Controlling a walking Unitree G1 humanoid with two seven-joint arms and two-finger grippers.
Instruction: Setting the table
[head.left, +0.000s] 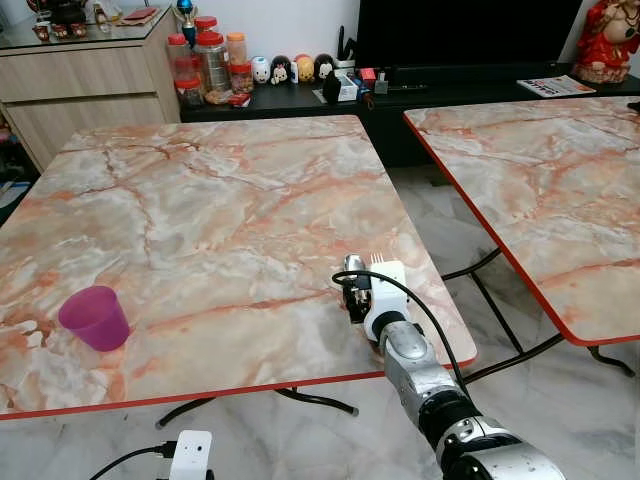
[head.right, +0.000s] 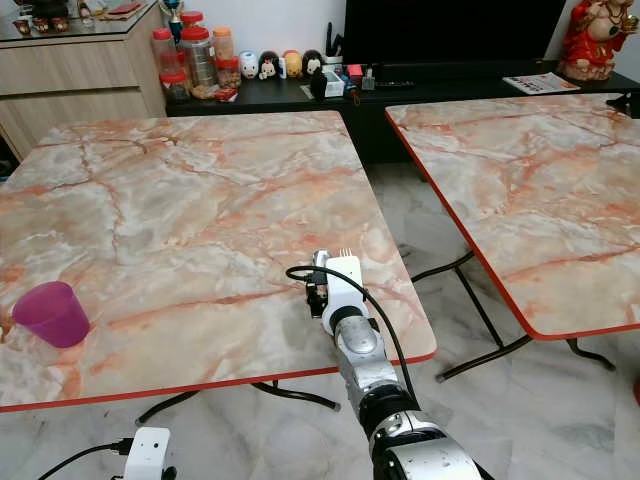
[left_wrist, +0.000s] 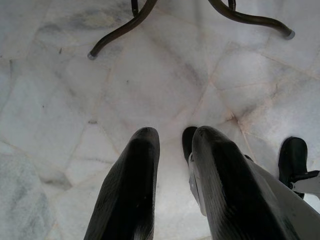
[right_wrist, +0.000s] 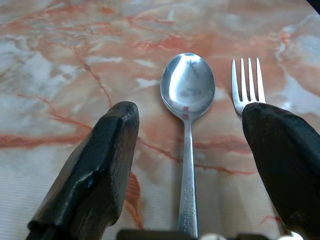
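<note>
Right gripper (right_wrist: 190, 165) sits low over the tabletop (head.left: 220, 210) near its front right corner, jaws wide and empty. The spoon (right_wrist: 187, 115) lies flat between the fingers, handle along the gripper's line, bowl away. The fork (right_wrist: 246, 85) lies parallel, partly under one finger. A cup (head.left: 95, 317) stands near the front left corner. Left gripper (left_wrist: 172, 190) hangs over the floor, jaws narrow.

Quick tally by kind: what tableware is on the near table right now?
Spoons: 1, the spoon lying between the right gripper's open fingers
Forks: 1, the fork beside it
Cups: 1, the purple cup near the table's left edge
Total: 3
</note>
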